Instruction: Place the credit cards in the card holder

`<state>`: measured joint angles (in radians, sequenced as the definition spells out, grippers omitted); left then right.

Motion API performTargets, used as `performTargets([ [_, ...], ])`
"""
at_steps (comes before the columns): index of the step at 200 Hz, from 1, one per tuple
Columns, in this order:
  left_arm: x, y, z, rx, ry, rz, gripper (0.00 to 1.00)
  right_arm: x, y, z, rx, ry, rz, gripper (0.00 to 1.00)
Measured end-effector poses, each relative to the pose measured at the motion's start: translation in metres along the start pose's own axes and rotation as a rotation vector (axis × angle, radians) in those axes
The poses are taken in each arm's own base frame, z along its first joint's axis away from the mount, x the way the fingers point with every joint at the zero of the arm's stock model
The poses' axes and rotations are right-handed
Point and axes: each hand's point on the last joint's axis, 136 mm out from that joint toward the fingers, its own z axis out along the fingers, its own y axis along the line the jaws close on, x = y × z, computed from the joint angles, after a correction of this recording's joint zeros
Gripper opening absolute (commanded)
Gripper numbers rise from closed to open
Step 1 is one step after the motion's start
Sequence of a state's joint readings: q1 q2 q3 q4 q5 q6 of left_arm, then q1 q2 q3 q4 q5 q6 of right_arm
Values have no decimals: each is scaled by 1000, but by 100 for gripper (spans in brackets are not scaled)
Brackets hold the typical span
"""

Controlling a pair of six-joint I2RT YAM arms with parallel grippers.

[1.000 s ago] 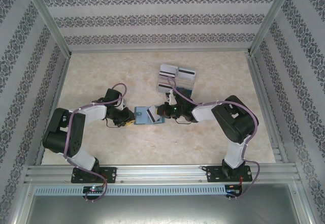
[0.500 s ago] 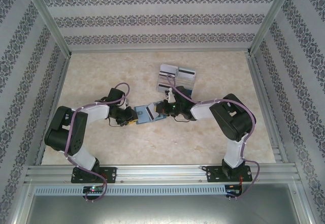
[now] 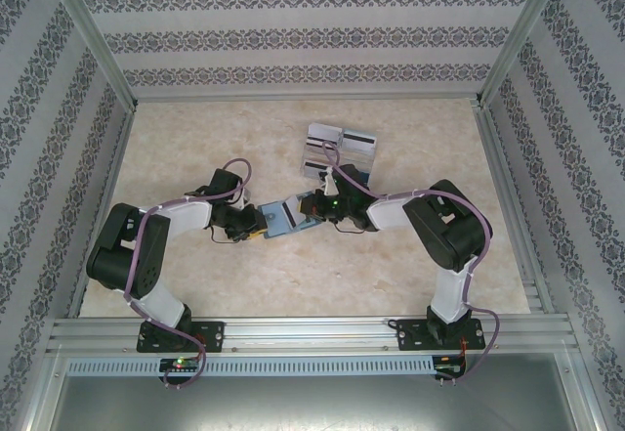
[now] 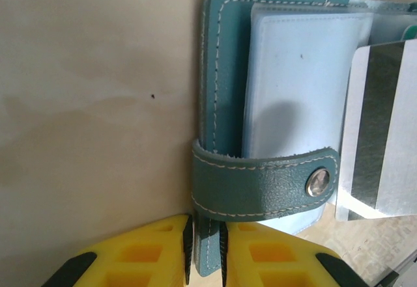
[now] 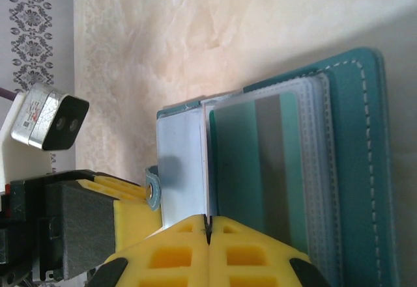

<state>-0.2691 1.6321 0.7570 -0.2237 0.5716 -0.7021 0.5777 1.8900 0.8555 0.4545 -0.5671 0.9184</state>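
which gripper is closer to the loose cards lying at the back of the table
Right. The right gripper is just on the near side of the loose cards, holding a card over the card holder; the left gripper clamps the holder's left edge, farther off.

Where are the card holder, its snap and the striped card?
card holder (image 4: 225,72), left wrist view, on its stitched cover.
snap (image 4: 317,182), left wrist view, on the metal button.
card (image 4: 379,131), left wrist view, on its dark stripe.

Both arms reach inward, elbows out; L gripper (image 4: 203,248) jaws clamped w/ slim gap, R gripper (image 5: 207,225) jaws pressed tight.
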Motion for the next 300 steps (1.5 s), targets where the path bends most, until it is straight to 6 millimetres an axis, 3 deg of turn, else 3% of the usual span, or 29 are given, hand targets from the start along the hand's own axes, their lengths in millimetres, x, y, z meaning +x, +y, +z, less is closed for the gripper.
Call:
performTargets([
  [99,-1,-5,3,6,6,12,21,18,-10,-5,11,45,-8,2],
  [216,-1,-5,4,6,7,10,21,-3,-1,10,-27,-1,-49,2],
  [300,-1,-5,4,7,7,10,21,0,-1,17,-33,5,-60,3],
])
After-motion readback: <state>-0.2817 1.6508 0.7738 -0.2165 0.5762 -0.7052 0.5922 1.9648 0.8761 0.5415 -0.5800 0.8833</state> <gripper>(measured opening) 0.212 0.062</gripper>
